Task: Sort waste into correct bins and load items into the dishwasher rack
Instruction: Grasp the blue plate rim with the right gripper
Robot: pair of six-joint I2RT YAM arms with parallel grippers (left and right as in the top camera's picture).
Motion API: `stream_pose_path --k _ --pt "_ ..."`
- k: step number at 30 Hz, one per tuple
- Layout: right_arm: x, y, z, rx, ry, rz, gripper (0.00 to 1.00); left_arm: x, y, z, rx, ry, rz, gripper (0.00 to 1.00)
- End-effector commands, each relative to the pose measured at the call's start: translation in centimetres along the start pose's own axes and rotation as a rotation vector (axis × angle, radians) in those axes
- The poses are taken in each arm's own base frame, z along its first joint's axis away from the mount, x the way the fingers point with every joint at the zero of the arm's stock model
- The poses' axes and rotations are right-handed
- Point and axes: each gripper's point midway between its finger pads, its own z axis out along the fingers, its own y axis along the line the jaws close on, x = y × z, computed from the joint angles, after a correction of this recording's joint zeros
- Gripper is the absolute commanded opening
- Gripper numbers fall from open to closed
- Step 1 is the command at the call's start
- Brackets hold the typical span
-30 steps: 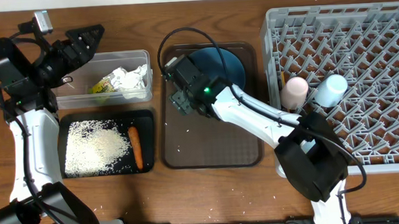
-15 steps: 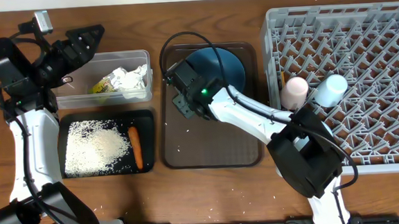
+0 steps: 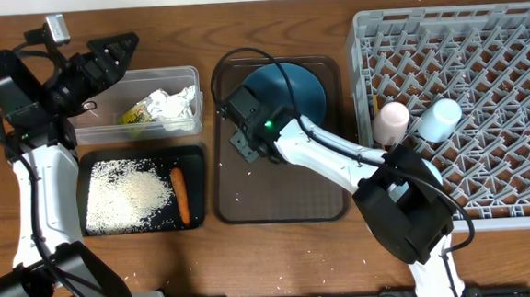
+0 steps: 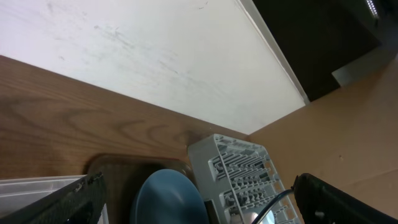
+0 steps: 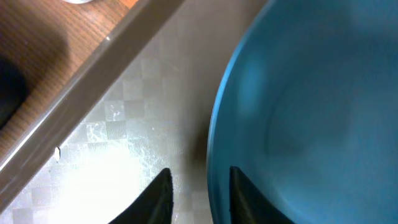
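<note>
The right gripper (image 5: 198, 196) is down at the left edge of the blue plate (image 3: 302, 82), which lies flat at the back of the brown tray (image 3: 277, 194) in the middle of the table. Seen from the wrist, its jaws stand narrow with one finger (image 5: 158, 196) on the tray side and the other over the plate, so the rim runs between them; whether they already pinch it I cannot tell. The left gripper (image 3: 122, 48) hangs wide open and empty above the back corner of the clear tub (image 3: 135, 129), out of the way. The sorting looks done to me: the paper wrapper (image 3: 168, 104) is in the tub, and the rice (image 3: 125, 194) and the carrot piece (image 3: 180, 195) lie in the black tray (image 3: 192, 153), though a few stray grains dot the table and the brown tray. The pink cup (image 3: 392, 122) and the light-blue cup (image 3: 443, 117) are at the near left side of the grey rack (image 3: 481, 62). So the step in hand is loading the plate. I'd say the next move calls for a firm pinch on that rim, a lift that tips the plate up on edge, then a carry to the right to slot it between the pegs, clear of both cups. I see no bowl or chopsticks.
</note>
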Motion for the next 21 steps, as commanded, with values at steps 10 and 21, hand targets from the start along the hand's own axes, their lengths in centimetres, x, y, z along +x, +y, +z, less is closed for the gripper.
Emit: stream_pose_path --k 10,21 --pt "0.9 -0.1 0.2 0.016 0.04 -0.001 0.16 -0.6 -1.1 -0.4 0.016 -0.008 0.028 0.98" --pt "1.5 -0.1 0.1 0.018 0.061 -0.004 0.02 -0.6 -1.1 -0.4 0.016 -0.008 0.028 0.98"
